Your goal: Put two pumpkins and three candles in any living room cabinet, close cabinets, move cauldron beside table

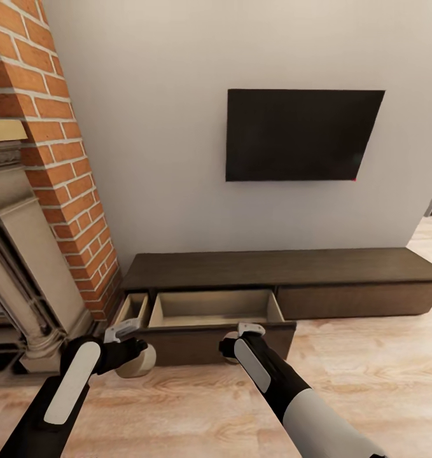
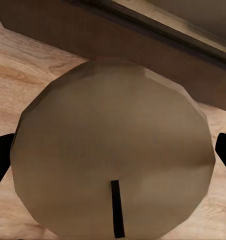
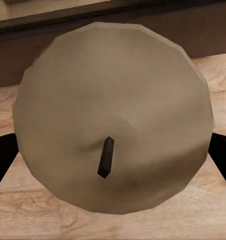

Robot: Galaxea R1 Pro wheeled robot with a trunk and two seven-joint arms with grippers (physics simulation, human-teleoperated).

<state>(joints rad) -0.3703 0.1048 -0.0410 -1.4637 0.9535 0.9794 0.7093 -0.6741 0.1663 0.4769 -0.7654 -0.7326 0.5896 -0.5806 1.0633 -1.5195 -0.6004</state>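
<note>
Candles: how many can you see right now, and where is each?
2. One candle sits between the left hand's fingers, one candle between the right hand's, both just in front of the open cabinet drawer. The third may be hidden.

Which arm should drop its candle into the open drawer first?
Right, probably. The right pincer holds a candle just before the front of the wide open drawer. The left pincer, gripping its own candle, sits off the drawer's left corner, near the narrow compartment.
</note>
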